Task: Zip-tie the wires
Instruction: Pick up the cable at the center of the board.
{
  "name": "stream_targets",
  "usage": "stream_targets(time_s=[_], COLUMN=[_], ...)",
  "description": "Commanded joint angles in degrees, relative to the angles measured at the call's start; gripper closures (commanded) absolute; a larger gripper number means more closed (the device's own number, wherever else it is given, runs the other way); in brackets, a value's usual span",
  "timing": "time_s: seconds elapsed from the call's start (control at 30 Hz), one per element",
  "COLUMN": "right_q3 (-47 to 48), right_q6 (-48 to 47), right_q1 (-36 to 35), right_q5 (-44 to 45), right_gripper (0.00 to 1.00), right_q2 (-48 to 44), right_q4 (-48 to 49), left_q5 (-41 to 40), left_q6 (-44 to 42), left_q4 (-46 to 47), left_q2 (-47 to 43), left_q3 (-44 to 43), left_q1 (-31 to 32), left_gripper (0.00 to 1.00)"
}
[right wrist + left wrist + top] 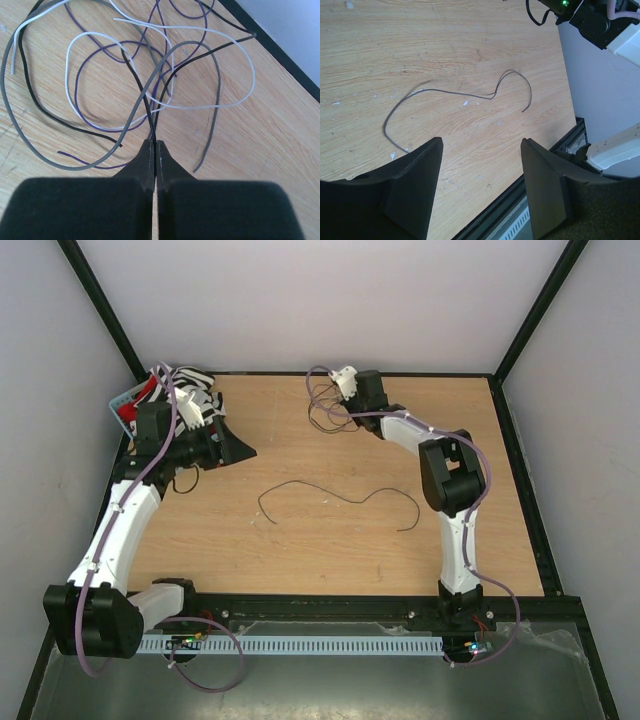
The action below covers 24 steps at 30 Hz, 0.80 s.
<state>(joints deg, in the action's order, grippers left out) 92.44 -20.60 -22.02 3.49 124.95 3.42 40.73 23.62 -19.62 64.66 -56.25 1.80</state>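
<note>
1. Wood-grain table (300,550) fills the workspace, with both arms bolted at its near edge.
2. At the table's far edge, about mid-width, lies the tangle of wires (150,122): thin curling strands in black, grey, white and purple, looped over one another and flat on the tabletop.
3. The right gripper (154,145) reaches to that far-edge spot. Its jaws are pressed together with no gap between them, and two black strands of the tangle run straight into the seam at the fingertips, pinched there. The other strands fan out away from the tips, and a grey one curves past on each side of the fingers.
4. A lone strand (340,502), dark and wavy, lies at the middle of the table, well apart from the tangle and touching neither gripper.
5. The left gripper (481,145) hangs above the table's far-left part with its jaws spread wide and nothing between them. From its wrist camera, the lone strand shows on the bare wood beyond the two dark fingers (420,185).
6. A blue basket (122,403) sits at the table's far-left corner, beside the left wrist. It holds a black-and-white striped cloth and something red.
7. Lilac cables (105,540) run along both arms down to the table's near edge.
</note>
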Motion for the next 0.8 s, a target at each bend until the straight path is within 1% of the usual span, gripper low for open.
stream_targets(time_s=[0.0, 0.1, 0.2, 0.27, 0.4, 0.5, 0.6, 0.67, 0.77], right_q3=[2.98, 6.04, 11.46, 14.27, 17.81, 18.46, 17.77, 17.02, 14.88], right_q6=[-0.31, 0.65, 2.59, 3.81, 4.46, 4.23, 4.39, 4.64, 4.74], right_q1=[0.19, 0.25, 0.24, 0.23, 0.25, 0.28, 0.29, 0.23, 0.23], right_q5=[1.02, 3.1, 4.94, 5.35, 2.07, 0.51, -1.27, -3.57, -8.02], right_gripper=[1.0, 1.0, 1.0, 1.0, 1.0, 1.0, 1.0, 1.0, 1.0], right_q2=[-6.25, -10.12, -13.07, -14.86, -18.22, -19.65, -20.9, -21.84, -23.22], right_q4=[-3.63, -6.7, -11.14, -12.46, -12.9, -12.84, -12.86, -12.61, -11.69], left_q5=[2.19, 2.61, 2.95, 3.0, 4.1, 5.5, 5.73, 4.52, 3.01], left_q6=[0.58, 0.78, 0.94, 1.23, 2.89, 8.05, 16.43, 21.87, 26.59], left_q4=[2.04, 1.59, 1.33, 1.38, 4.77, 9.38, 15.07, 17.13, 20.05], left_q2=[-0.73, 0.73, 3.16, 5.13, 9.36, 12.97, 16.83, 19.52, 23.85], left_q3=[-3.41, -6.61, -10.93, -13.99, -20.25, -25.44, -30.06, -33.15, -38.1], left_q1=[-0.4, -0.44, -0.4, -0.4, -0.33, -0.16, 0.79, 2.53, 6.03], left_gripper=[0.34, 0.34, 0.34, 0.34, 0.33, 0.31, 0.29, 0.29, 0.27])
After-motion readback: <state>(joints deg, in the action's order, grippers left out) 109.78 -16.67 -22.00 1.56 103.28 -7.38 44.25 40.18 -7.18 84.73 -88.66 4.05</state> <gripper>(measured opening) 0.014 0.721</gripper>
